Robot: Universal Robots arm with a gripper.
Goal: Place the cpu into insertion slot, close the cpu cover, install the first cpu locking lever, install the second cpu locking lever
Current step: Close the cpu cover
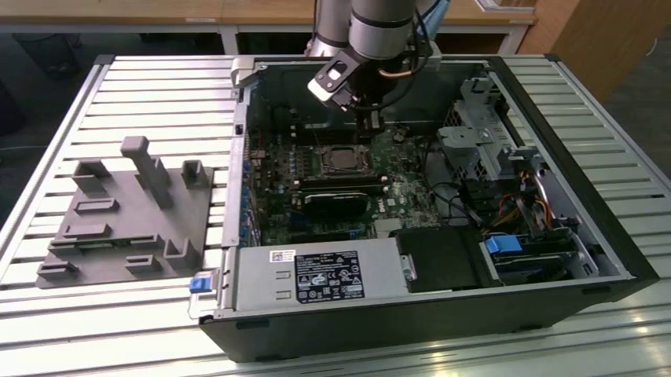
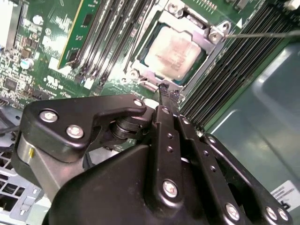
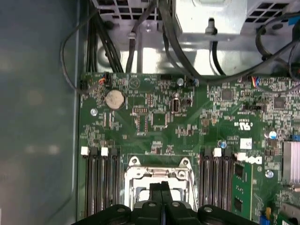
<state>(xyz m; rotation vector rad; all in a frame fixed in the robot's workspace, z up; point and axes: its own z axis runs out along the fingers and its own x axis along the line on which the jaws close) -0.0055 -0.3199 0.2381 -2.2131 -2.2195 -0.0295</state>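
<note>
Hand (image 2: 167, 92), fingers together and empty, hangs just over the cover (image 2: 185, 24). Beyond its tip the cpu (image 2: 173, 56) lies seated beneath that cover; one lever (image 2: 262, 33) looks unlatched, so locking is outstanding.

Silver-grey arm (image 1: 383, 23), black fingers (image 2: 164, 123), silver screws (image 2: 169, 188)

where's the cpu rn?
The cpu sits framed by the cpu cover, middle of the motherboard in the exterior view, between memory slots, gripper right beside it.

The motherboard (image 3: 154, 122) is green, the cpu (image 2: 173, 56) dull silver-grey. The gripper (image 2: 166, 91) is black. The tabletop (image 1: 137, 86) shows white slatted stripes.
</note>
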